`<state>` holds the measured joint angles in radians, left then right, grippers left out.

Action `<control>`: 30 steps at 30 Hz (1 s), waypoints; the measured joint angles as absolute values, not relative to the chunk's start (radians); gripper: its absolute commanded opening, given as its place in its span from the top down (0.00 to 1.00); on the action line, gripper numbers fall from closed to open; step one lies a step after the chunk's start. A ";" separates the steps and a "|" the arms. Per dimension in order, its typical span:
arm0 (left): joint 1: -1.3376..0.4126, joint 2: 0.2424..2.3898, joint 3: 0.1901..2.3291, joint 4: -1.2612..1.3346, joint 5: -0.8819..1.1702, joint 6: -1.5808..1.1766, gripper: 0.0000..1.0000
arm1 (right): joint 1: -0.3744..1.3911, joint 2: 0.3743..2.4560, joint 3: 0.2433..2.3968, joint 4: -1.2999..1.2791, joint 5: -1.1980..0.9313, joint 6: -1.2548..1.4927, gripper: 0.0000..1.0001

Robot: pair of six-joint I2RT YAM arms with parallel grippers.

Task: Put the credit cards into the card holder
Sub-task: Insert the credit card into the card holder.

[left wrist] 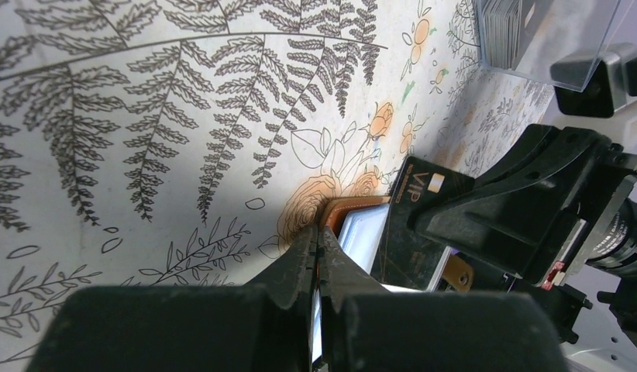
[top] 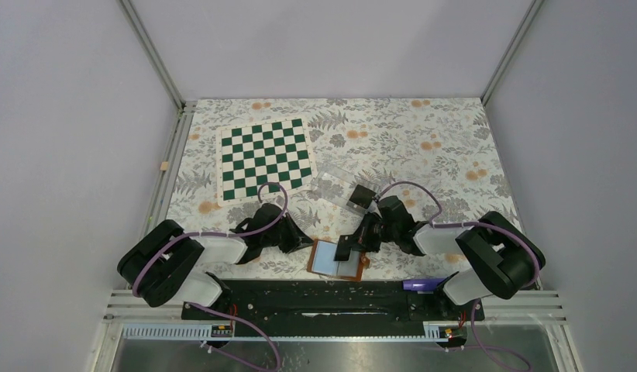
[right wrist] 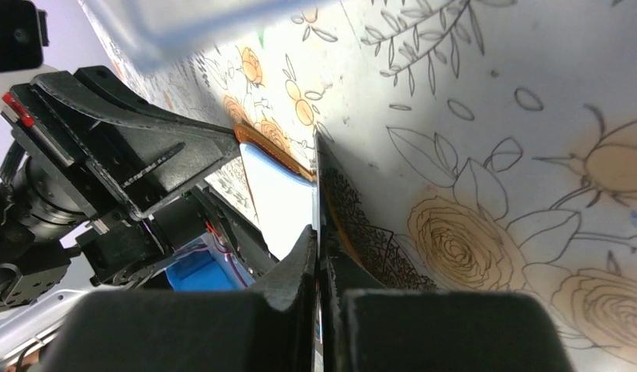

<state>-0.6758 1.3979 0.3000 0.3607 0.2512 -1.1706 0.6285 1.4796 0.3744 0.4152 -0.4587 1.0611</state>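
The brown card holder (top: 325,263) lies open near the table's front edge, its pale blue-grey sleeves facing up. My left gripper (top: 306,245) is shut on its left edge; in the left wrist view the left gripper (left wrist: 318,232) pinches a thin sleeve layer of the holder (left wrist: 363,232). My right gripper (top: 351,248) is shut on a black credit card (left wrist: 408,232) marked VIP and holds it tilted over the holder's right side. In the right wrist view the right gripper (right wrist: 317,232) holds the card (right wrist: 354,225) edge-on beside the holder (right wrist: 273,186).
A clear plastic box (top: 337,186) with more cards (left wrist: 505,27) lies behind the grippers. A green-and-white chessboard (top: 265,157) lies at the back left. A purple item (top: 424,284) sits on the arms' base rail. The two grippers are close together.
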 measured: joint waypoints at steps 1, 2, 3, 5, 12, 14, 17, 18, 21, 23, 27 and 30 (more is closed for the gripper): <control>-0.676 1.398 0.300 0.360 0.252 -1.173 1.00 | 0.633 1.479 0.374 0.408 -0.463 1.066 1.00; -0.676 1.398 0.300 0.360 0.252 -1.175 1.00 | 0.640 1.477 0.375 0.400 -0.466 1.074 1.00; -0.676 1.398 0.300 0.360 0.252 -1.176 1.00 | 0.646 1.474 0.375 0.392 -0.466 1.081 1.00; -0.676 1.398 0.300 0.360 0.252 -1.176 1.00 | 0.661 1.464 0.376 0.370 -0.466 1.094 1.00; -0.676 1.393 0.346 0.291 0.260 -1.115 0.71 | 0.690 1.422 0.384 0.274 -0.465 1.100 1.00; -0.678 1.377 0.389 0.204 0.252 -1.067 0.67 | 0.690 1.425 0.398 0.254 -0.465 1.093 1.00; -0.678 1.321 0.425 0.051 0.225 -0.987 0.63 | 0.691 1.436 0.414 0.241 -0.464 1.086 1.00; -0.678 1.306 0.430 0.015 0.222 -0.965 0.62 | 0.691 1.441 0.417 0.239 -0.464 1.085 1.00; -0.677 1.284 0.437 -0.042 0.236 -0.918 0.61 | 0.691 1.450 0.422 0.239 -0.466 1.082 1.00; -0.675 1.292 0.437 -0.036 0.266 -0.903 0.61 | 0.691 1.455 0.422 0.243 -0.467 1.082 1.00; -0.673 1.351 0.431 0.042 0.377 -0.896 0.62 | 0.691 1.463 0.423 0.252 -0.474 1.081 1.00; -0.665 1.411 0.411 0.154 0.480 -0.911 0.63 | 0.690 1.466 0.424 0.255 -0.484 1.078 1.00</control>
